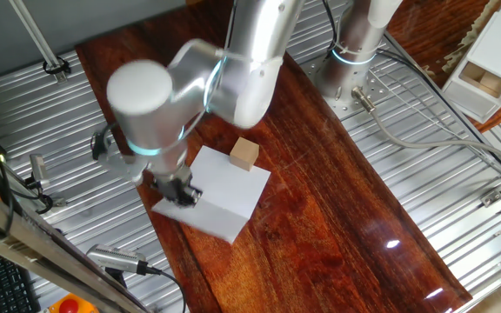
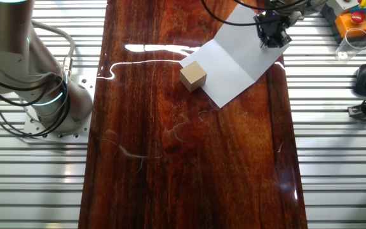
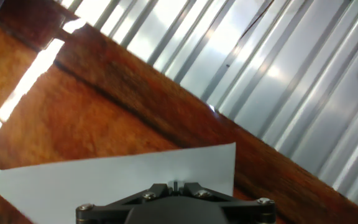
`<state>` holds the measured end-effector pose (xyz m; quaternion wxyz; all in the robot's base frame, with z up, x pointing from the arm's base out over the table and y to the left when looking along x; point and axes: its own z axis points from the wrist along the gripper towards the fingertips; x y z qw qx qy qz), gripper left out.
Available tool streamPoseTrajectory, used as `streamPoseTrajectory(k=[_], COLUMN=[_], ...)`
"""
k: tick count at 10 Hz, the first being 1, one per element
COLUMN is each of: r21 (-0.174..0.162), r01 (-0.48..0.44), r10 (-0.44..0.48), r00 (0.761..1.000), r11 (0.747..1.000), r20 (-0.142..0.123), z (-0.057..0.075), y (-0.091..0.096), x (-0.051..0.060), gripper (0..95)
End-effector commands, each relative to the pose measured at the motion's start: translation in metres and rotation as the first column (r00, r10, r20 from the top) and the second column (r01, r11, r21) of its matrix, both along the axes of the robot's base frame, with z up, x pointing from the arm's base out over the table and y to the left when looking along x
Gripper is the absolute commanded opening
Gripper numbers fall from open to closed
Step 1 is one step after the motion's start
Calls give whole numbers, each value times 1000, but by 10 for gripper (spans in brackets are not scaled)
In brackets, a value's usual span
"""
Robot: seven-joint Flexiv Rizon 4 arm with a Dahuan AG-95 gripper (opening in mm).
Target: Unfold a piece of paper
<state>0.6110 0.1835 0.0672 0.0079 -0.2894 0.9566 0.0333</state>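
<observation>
At the tabletop's (image 2: 189,159) edge, the hand (image 2: 273,37) is seen low over a corner of the piece of paper (image 2: 234,63); it is closed, but whether it is pinching the sheet cannot be told. The step in hand is judged the opening-out's end (half the sheet is still raised). A gentle release and lift is called for next. The paper is white, creased mid-sheet, pinned by a wooden cube (image 2: 193,75).
</observation>
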Motion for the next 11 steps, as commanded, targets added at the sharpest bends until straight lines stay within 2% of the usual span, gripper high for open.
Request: streamPoseTrajectory(k=[1,3,6,11], r21=[-3,1,1,1], r01=[6,5,13,11], r10=[-6,-5,-13,-11], r00=[1000,1000,1000,1000], r11=[1000,1000,1000,1000], r20=[5,7,17,4], z=[-7,-16,-31,-31], y=[5,6,4,4], x=[1,3,-2,-2], gripper=[0,0,0,0])
